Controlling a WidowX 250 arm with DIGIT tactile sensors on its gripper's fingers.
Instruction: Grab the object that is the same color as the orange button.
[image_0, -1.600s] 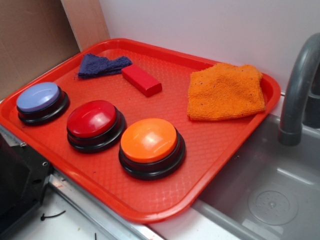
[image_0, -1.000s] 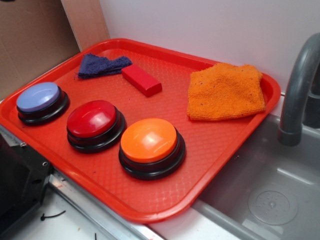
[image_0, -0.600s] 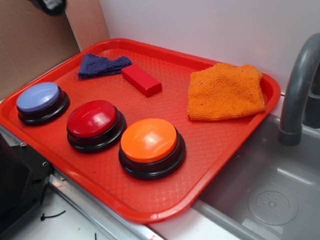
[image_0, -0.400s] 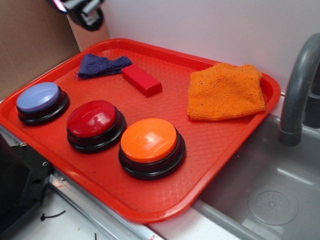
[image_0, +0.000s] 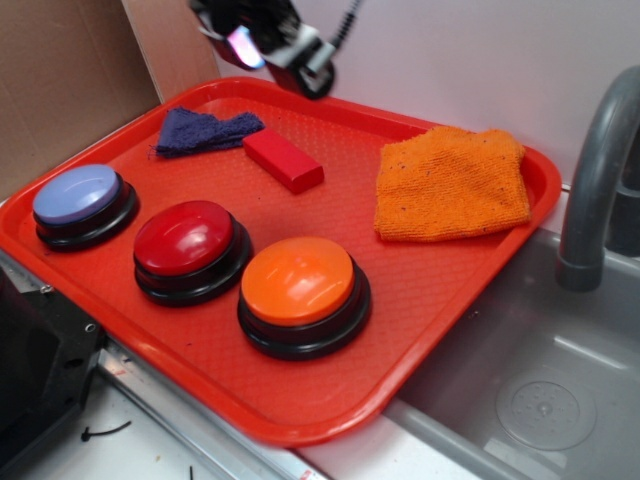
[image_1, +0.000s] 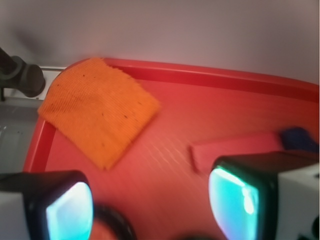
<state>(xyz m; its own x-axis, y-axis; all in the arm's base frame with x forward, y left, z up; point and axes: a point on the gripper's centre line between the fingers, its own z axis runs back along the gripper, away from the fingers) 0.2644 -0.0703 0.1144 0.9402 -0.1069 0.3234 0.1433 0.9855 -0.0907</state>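
Up at the far edge of the red plastic tray (image_0: 430, 300) hangs the black robot gripper (image_0: 285, 50), high in the air, roughly above the far rim and near the red rectangular block (image_0: 283, 159). In the wrist view its two fingers (image_1: 67, 210) frame the picture with a wide gap between them, so it is spread and carrying nothing

The target is plain enough: the soft orange knitted cloth (image_0: 452, 183), folded roughly square, lies flat in the tray's far right corner, its outer edge close against the raised rim. It matches the big glossy orange dome button on a black base (image_0: 303, 291), which sits near the tray's front edge, well apart from the cloth

My read is that the step in hand is the approach, with the grab not yet started. To do it well, travel along the far edge toward the right corner while staying high, so the block and the small dark blue cloth (image_0: 203, 131) near the far left corner are not disturbed. Centre over the middle of the fabric, not the rim side, where a finger could catch the tray wall. Come straight down with the fingers apart, press lightly into the knit, then pinch so the folded layers bunch up between the pads; a shallow pinch would likely take only the top layer
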